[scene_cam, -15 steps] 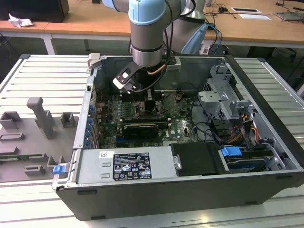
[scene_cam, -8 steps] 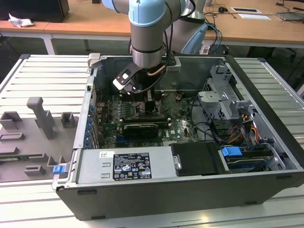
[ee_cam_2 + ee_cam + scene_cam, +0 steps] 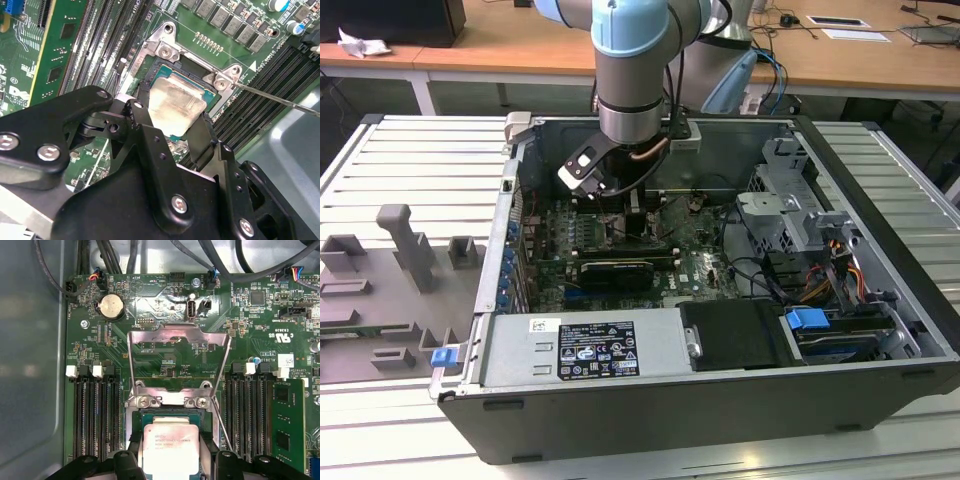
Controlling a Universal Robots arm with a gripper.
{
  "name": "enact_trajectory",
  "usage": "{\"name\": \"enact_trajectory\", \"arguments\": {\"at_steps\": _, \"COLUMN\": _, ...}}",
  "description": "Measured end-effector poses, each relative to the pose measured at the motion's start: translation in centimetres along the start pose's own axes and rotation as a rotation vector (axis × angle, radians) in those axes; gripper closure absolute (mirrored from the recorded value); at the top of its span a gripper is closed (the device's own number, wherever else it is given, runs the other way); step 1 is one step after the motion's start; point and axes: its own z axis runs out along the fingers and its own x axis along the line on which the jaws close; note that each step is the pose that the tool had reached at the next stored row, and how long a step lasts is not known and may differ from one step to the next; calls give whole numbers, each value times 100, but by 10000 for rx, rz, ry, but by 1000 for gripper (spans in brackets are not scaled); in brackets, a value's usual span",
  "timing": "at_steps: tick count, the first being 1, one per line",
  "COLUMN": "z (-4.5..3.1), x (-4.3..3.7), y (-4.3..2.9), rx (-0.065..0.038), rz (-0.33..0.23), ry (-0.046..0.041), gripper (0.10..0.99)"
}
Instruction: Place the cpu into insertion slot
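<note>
Silver cpu [image 3: 177, 107] is between the two black fingers [image 3: 204, 140], which are open. It is right over the insertion slot [image 3: 167, 50], inside the shiny metal frame. I cannot tell if it lies all the way down. The slot's thin wire lever [image 3: 280, 100] sticks out to one side. Long black memory slots [image 3: 95, 415] run on both sides of the slot. Past the slot, the metal cover plate [image 3: 180, 337] is flipped open above the green board [image 3: 95, 345]. A round coin battery [image 3: 111, 306] sits farther away. In the exterior view the arm [image 3: 632, 70] reaches down into the open computer case [image 3: 720, 420], which lies on the grey counter [image 3: 380, 150].
</note>
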Motion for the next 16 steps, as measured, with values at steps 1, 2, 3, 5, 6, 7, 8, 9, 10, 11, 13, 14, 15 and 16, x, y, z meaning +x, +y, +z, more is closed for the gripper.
{"name": "enact_trajectory", "arguments": {"at_steps": 1, "z": 0, "x": 0, "y": 0, "rx": 0, "rz": 0, "ry": -1, "gripper": 549}}
{"name": "enact_trajectory", "arguments": {"at_steps": 2, "z": 0, "x": 0, "y": 0, "rx": 0, "rz": 1, "ry": 0, "gripper": 549}}
{"name": "enact_trajectory", "arguments": {"at_steps": 3, "z": 0, "x": 0, "y": 0, "rx": 1, "rz": 0, "ry": -1, "gripper": 533}}
{"name": "enact_trajectory", "arguments": {"at_steps": 5, "z": 0, "x": 0, "y": 0, "rx": 0, "rz": 1, "ry": -1, "gripper": 471}}
{"name": "enact_trajectory", "arguments": {"at_steps": 6, "z": 0, "x": 0, "y": 0, "rx": 0, "rz": 1, "ry": -2, "gripper": 471}}
{"name": "enact_trajectory", "arguments": {"at_steps": 7, "z": -1, "x": 0, "y": 1, "rx": -1, "rz": 1, "ry": 0, "gripper": 471}}
{"name": "enact_trajectory", "arguments": {"at_steps": 8, "z": -5, "x": 0, "y": 1, "rx": -1, "rz": 1, "ry": 0, "gripper": 471}}
{"name": "enact_trajectory", "arguments": {"at_steps": 9, "z": -84, "x": 2, "y": 6, "rx": 14, "rz": 1, "ry": -2, "gripper": 675}}
{"name": "enact_trajectory", "arguments": {"at_steps": 10, "z": -136, "x": 3, "y": 10, "rx": 27, "rz": 1, "ry": -13, "gripper": 918}}
{"name": "enact_trajectory", "arguments": {"at_steps": 11, "z": -161, "x": 3, "y": 11, "rx": 27, "rz": -1, "ry": -18, "gripper": 980}}
{"name": "enact_trajectory", "arguments": {"at_steps": 13, "z": -179, "x": 4, "y": 13, "rx": 27, "rz": 0, "ry": -18, "gripper": 980}}
{"name": "enact_trajectory", "arguments": {"at_steps": 14, "z": -188, "x": 4, "y": 13, "rx": 28, "rz": 0, "ry": -18, "gripper": 980}}
{"name": "enact_trajectory", "arguments": {"at_steps": 15, "z": -194, "x": 4, "y": 13, "rx": 30, "rz": 1, "ry": -18, "gripper": 980}}
{"name": "enact_trajectory", "arguments": {"at_steps": 16, "z": -199, "x": 4, "y": 14, "rx": 31, "rz": 1, "ry": -18, "gripper": 980}}
